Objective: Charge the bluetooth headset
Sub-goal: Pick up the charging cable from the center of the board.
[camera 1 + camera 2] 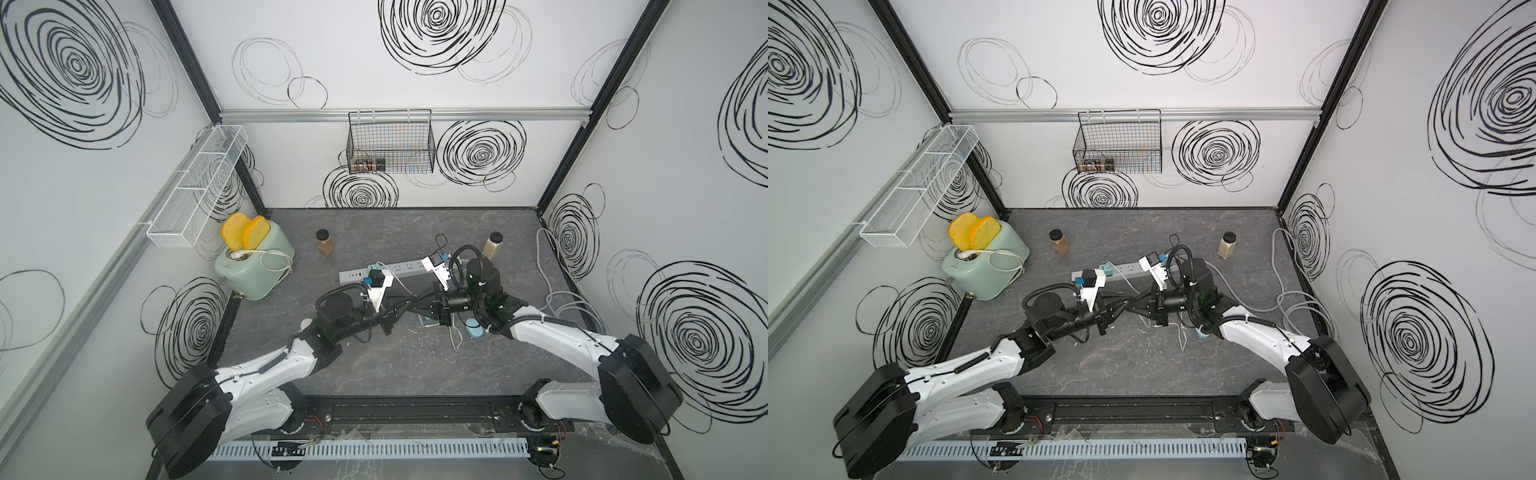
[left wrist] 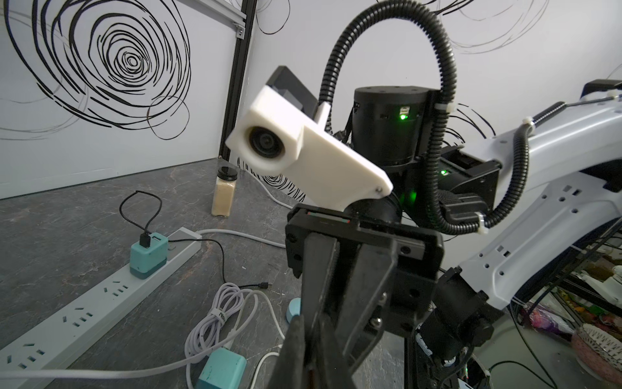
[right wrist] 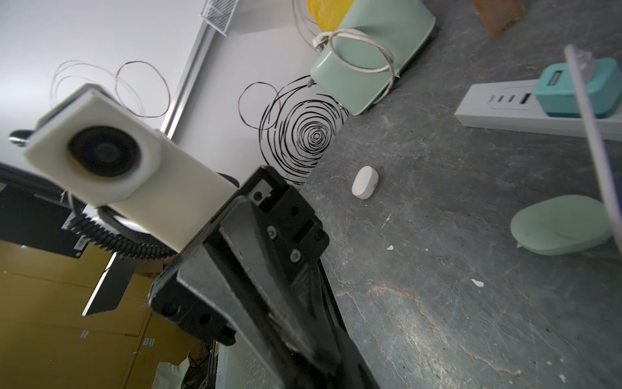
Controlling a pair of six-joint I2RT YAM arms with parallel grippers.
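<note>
In both top views the left gripper [image 1: 406, 301] and right gripper [image 1: 1136, 309] meet tip to tip at mid frame, both with jaws together, and a white cable [image 1: 398, 279] from the power strip [image 1: 409, 264] leads there; what they pinch is hidden. The left wrist view shows them converging at bottom centre. In the right wrist view a pale green case [image 3: 560, 225], likely the headset's, lies free at right; this seems a cable handover, and next the plug must reach its port.
</note>
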